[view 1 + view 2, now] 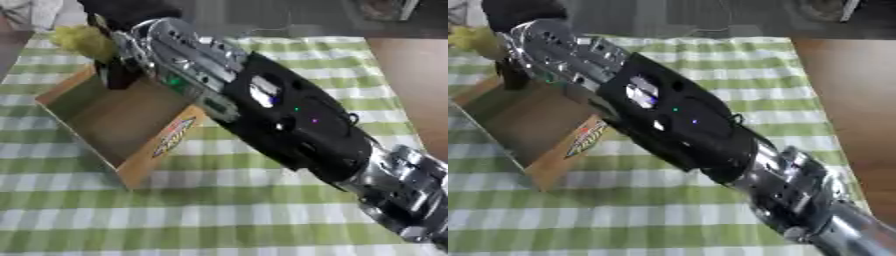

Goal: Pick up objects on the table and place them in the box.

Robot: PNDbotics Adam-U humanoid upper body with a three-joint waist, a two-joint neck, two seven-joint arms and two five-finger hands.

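The right hand (pixel 131 37) is reached over the far edge of the box (pixel 131 117), its fingers curled round a yellow object (pixel 83 40) held above the box's far corner. The open cardboard box is set on the green checked cloth (pixel 219 210).

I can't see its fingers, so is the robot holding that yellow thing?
Yes, it is. The right hand reaches over the box with a yellow thing held in its fingers.
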